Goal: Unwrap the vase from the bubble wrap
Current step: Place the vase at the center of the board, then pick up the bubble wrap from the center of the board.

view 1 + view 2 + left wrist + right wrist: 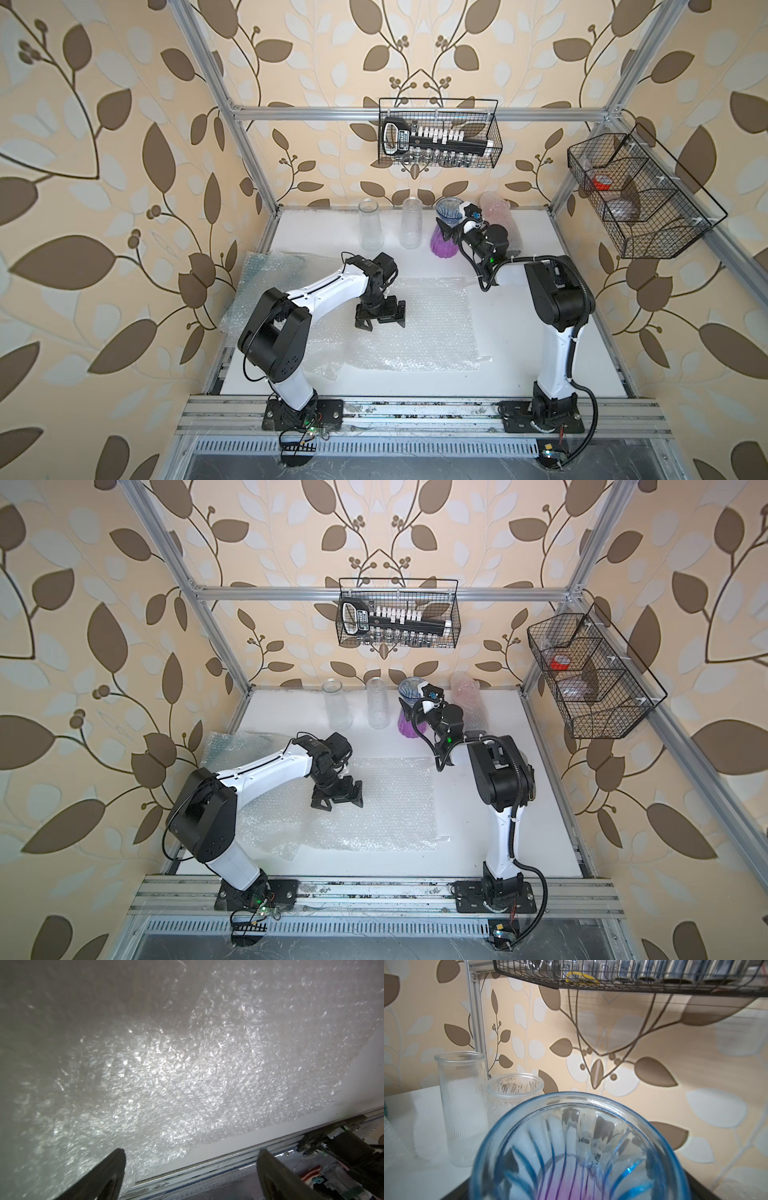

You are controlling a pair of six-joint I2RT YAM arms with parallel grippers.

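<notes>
A blue-rimmed, purple-bodied vase [443,248] [579,1142] stands bare at the back of the white table. My right gripper [446,230] reaches around its neck, with its dark fingers spread wide on either side: open. Behind my right arm stands a pinkish vase [498,214] still rolled in bubble wrap. A flat sheet of bubble wrap [424,328] [187,1076] lies mid-table. My left gripper [380,321] [191,1155] hovers over that sheet, open, with nothing between its fingers. Another bubble wrap sheet [262,286] lies crumpled at the left.
Two clear glass vases [371,226] [411,226] stand left of the blue one along the back wall. A wire basket [440,135] of tools hangs over the back edge; another wire basket [640,195] hangs at the right. An aluminium rail [207,1165] runs along the front.
</notes>
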